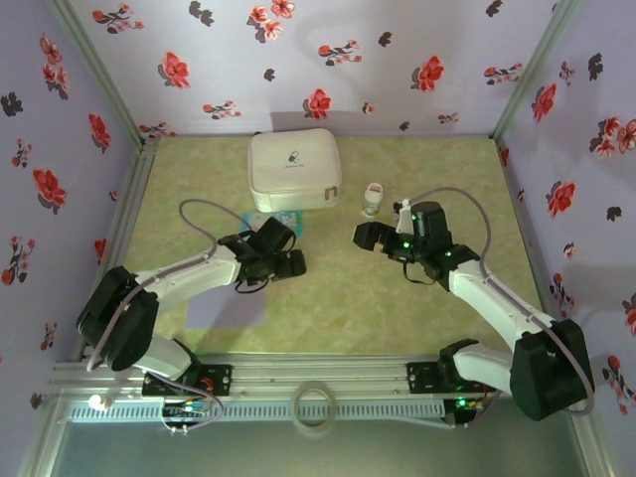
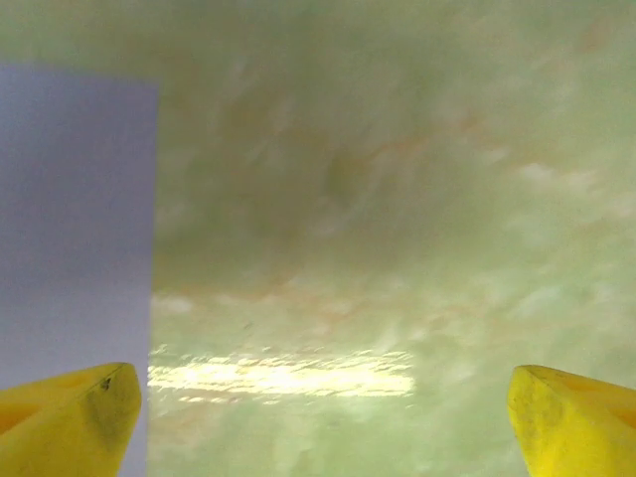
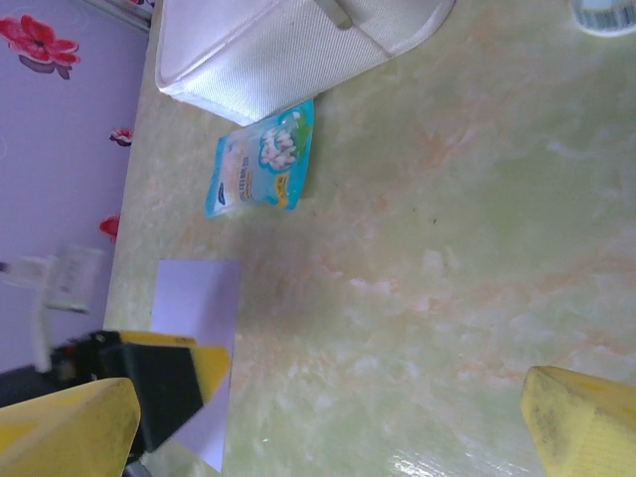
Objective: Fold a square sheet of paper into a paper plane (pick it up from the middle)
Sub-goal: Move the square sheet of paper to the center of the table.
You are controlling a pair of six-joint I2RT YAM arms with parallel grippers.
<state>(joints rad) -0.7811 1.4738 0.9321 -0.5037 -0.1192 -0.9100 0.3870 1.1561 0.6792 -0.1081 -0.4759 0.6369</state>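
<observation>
The square sheet of paper (image 1: 229,310) lies flat on the green table, lavender, partly under my left arm. It fills the left edge of the left wrist view (image 2: 75,219) and shows in the right wrist view (image 3: 199,293). My left gripper (image 1: 285,254) (image 2: 323,422) is open over bare table just right of the sheet, with nothing between its yellow fingertips (image 2: 75,422). My right gripper (image 1: 370,237) (image 3: 323,427) is open too, facing the left one across the middle, with bare table between its fingertips (image 3: 581,422). The paper plane is not folded yet.
A white zip case (image 1: 294,169) (image 3: 288,40) stands at the back. A teal-and-white packet (image 1: 283,217) (image 3: 263,159) lies in front of it and a small white bottle (image 1: 374,199) to its right. Floral walls close three sides. A tape ring (image 1: 313,405) sits on the near rail.
</observation>
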